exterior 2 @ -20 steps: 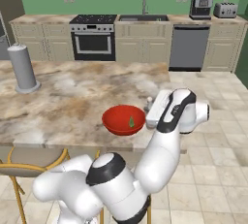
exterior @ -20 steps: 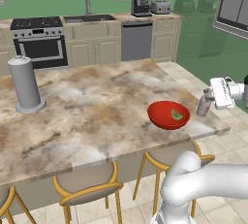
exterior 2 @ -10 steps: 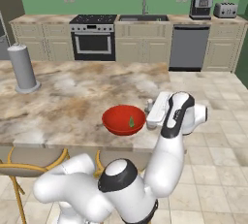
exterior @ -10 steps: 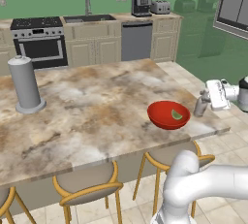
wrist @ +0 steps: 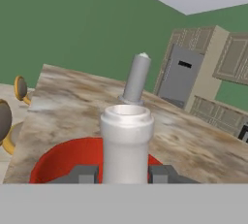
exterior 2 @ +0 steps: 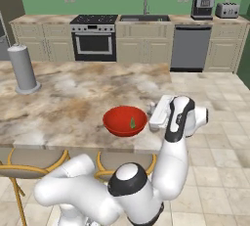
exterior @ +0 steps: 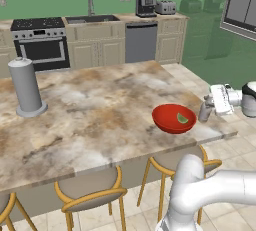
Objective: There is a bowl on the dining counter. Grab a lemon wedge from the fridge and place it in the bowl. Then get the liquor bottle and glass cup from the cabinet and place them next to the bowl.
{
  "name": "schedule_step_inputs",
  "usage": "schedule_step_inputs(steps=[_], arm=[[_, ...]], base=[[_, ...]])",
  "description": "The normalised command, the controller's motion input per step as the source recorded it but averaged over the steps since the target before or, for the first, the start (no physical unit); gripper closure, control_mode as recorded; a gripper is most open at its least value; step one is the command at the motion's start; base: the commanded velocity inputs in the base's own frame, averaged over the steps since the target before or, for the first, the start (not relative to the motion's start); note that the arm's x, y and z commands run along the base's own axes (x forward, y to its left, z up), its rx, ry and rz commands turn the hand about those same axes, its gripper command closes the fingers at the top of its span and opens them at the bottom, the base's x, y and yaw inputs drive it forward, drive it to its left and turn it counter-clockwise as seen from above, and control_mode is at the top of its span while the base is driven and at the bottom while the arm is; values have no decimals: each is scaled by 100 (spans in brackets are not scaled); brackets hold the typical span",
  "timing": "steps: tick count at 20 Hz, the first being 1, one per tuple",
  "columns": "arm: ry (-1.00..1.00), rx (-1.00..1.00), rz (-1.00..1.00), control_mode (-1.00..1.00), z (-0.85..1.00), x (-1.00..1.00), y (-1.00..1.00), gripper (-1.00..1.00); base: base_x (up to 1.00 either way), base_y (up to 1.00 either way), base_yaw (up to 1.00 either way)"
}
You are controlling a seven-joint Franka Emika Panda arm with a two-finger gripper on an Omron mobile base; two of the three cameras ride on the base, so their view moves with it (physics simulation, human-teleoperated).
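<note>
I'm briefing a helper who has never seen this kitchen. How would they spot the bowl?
Find the long marble-look island counter with stools tucked under it. Near its right end sits the bowl, beside the robot's end effector. It is small, round and glossy red with a lemon wedge inside, unlike the tall grey cylinder at the far end.

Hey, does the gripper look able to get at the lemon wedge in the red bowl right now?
Probably not yet. The gripper sits right beside the bowl, whose open top leaves the lemon wedge uncovered, but its fingers are closed on a pale cylindrical container that it would have to set down first.
</note>
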Motion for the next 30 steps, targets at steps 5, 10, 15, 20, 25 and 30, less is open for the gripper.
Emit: schedule_step_inputs(steps=[5, 10, 15, 20, 25, 30], arm=[[4, -4, -1, -100, -18, 12, -13, 100], [5, -1, 0, -100, -17, 25, -2, 100], [5, 0, 0, -100, -23, 28, 0, 100], [3, 0, 0, -100, -27, 15, -2, 100], [0, 0, 0, -100, -26, 0, -9, 100], [-1, 0, 0, -100, -18, -3, -9, -100]], base=[[0, 0, 0], [0, 0, 0], [0, 0, 0], [0, 0, 0], [0, 0, 0], [0, 0, 0]])
